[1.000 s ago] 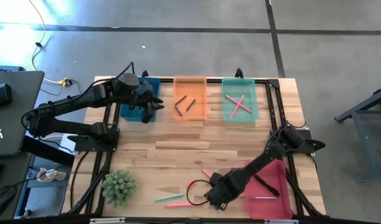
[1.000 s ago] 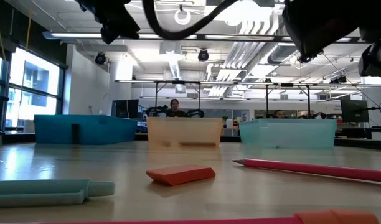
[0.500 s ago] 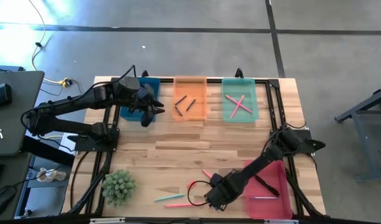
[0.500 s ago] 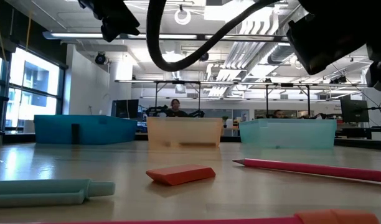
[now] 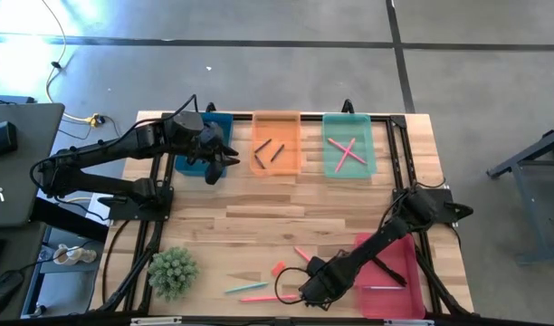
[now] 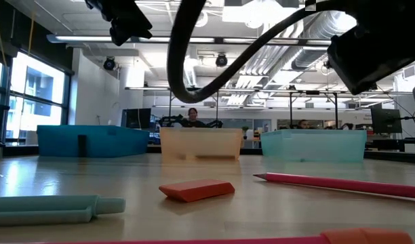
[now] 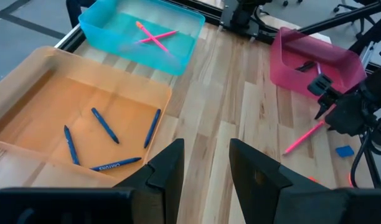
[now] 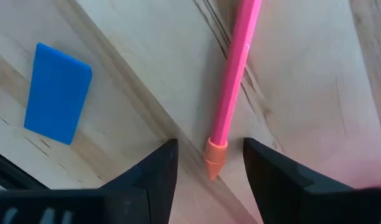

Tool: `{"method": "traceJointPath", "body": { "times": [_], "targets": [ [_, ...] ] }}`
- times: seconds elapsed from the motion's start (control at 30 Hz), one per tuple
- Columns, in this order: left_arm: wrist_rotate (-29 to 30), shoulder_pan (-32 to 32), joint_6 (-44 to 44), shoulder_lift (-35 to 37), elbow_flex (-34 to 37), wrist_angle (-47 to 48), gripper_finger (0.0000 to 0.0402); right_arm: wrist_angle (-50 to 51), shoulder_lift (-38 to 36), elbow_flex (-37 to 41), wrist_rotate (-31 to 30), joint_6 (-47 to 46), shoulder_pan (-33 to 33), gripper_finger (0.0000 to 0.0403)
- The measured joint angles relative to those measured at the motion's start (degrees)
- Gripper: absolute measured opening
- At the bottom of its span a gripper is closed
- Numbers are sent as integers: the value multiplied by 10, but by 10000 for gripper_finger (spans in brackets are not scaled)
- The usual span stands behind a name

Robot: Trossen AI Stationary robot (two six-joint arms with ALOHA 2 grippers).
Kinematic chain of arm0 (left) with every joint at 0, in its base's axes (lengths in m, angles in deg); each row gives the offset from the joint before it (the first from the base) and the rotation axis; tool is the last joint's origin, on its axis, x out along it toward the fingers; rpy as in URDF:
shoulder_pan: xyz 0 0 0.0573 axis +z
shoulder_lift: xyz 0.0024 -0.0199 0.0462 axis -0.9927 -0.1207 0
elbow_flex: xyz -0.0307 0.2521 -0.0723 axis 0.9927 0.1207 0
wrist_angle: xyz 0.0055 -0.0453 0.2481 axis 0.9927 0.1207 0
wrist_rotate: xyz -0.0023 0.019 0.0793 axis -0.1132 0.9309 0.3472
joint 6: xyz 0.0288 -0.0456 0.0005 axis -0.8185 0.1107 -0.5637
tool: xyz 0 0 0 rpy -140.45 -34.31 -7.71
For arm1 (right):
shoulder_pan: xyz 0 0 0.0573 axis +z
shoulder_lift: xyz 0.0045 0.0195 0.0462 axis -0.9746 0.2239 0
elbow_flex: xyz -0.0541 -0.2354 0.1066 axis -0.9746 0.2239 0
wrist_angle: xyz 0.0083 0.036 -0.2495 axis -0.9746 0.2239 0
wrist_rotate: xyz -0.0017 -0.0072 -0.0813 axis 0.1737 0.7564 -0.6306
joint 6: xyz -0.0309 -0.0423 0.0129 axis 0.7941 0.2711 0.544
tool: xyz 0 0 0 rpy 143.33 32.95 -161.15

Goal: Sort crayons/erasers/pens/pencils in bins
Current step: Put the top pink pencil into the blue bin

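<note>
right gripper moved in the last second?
Yes. In the high view the right gripper has slid slightly toward the table's near edge, away from the orange-red eraser, which it previously crowded. It's now lower beside the red-pink bin.

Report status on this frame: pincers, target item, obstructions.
Right pincer open, low over the pink pencil at its eraser end. Left pincer open, empty, waiting by the blue bin. Blue eraser beside the pencil, not touching.

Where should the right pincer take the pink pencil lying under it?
From straight above, on the shaft just beyond the orange eraser end. The pink pencil lies flat on the wooden table, its eraser end between the open right pincer's fingers, so closing across the thin shaft should hold it.
</note>
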Motion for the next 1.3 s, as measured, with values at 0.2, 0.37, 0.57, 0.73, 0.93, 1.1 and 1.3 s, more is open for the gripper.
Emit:
{"method": "traceJointPath", "body": {
  "times": [0.2, 0.37, 0.57, 0.73, 0.93, 1.1, 1.3],
  "targets": [
    [0, 0, 0, 0, 0, 0, 115, 1, 2, 1, 1, 0, -1, 143],
    [0, 0, 0, 0, 0, 1, 115, 9, 4, 1, 2, -1, -1, 86],
    [0, 0, 0, 0, 0, 33, 115, 16, 4, 1, 2, 0, 0, 24],
    [0, 0, 0, 0, 0, 63, 115, 17, 4, 2, -1, 4, 0, 8],
    [0, 0, 0, 0, 0, 97, 115, 19, 4, -5, -3, 8, 0, 7],
    [0, 0, -2, 0, 0, 103, 115, 39, 9, -36, -24, 20, 1, 5],
    [-2, 0, -15, 0, 0, 103, 115, 44, 9, -66, -36, 16, 0, 4]
  ]
}}
